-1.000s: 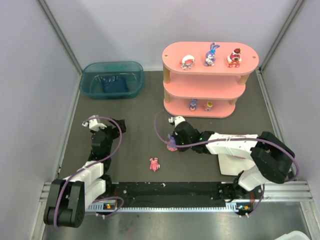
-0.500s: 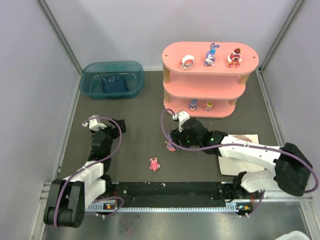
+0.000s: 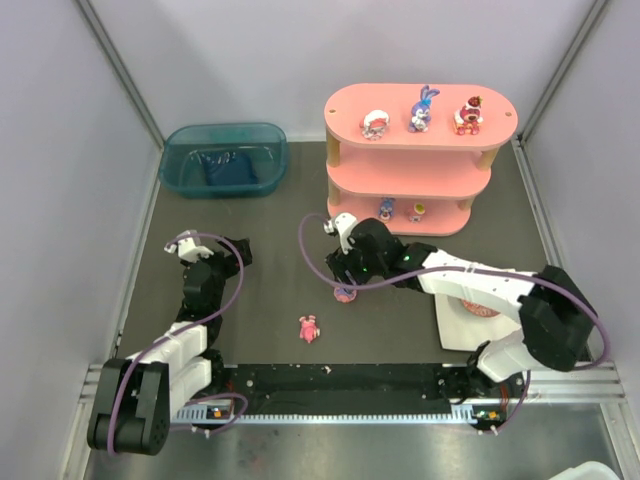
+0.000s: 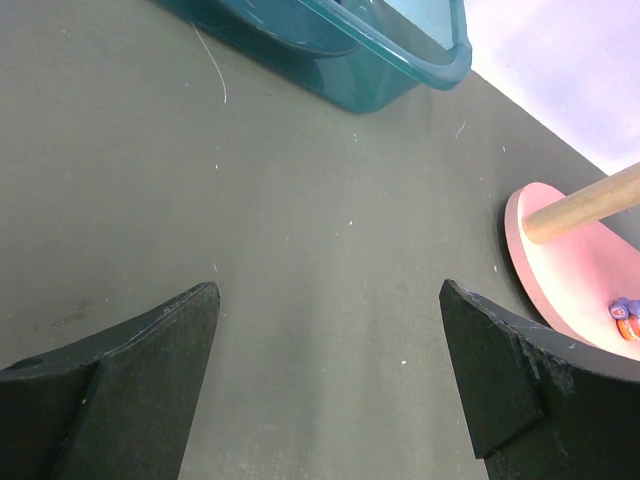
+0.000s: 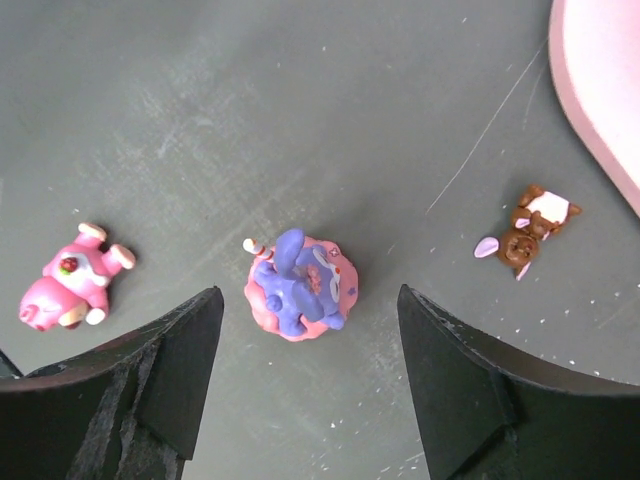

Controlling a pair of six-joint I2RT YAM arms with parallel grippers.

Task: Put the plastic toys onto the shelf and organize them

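The pink three-tier shelf (image 3: 352,103) stands at the back right. Three plastic toys stand on its top board, among them a purple-blue bunny (image 3: 423,108), and two more (image 3: 386,209) stand on the bottom tier. My right gripper (image 5: 310,296) hangs open over the table. A purple figure on a pink base (image 5: 298,286) stands between its fingers, touching neither; the top view shows this purple figure (image 3: 345,294) as well. A pink toy (image 5: 72,290) lies to its left, and a brown one (image 5: 528,232) lies to its right. My left gripper (image 4: 330,290) is open and empty.
A teal plastic bin (image 3: 224,158) sits at the back left. A white sheet (image 3: 465,325) with a red patterned egg (image 3: 480,308) on it lies under my right arm. Grey walls close in the table on three sides.
My right gripper was shut beside the purple-and-pink toy; it has opened and the toy still stands free on the table. The right arm shifted slightly. The left arm has not moved.
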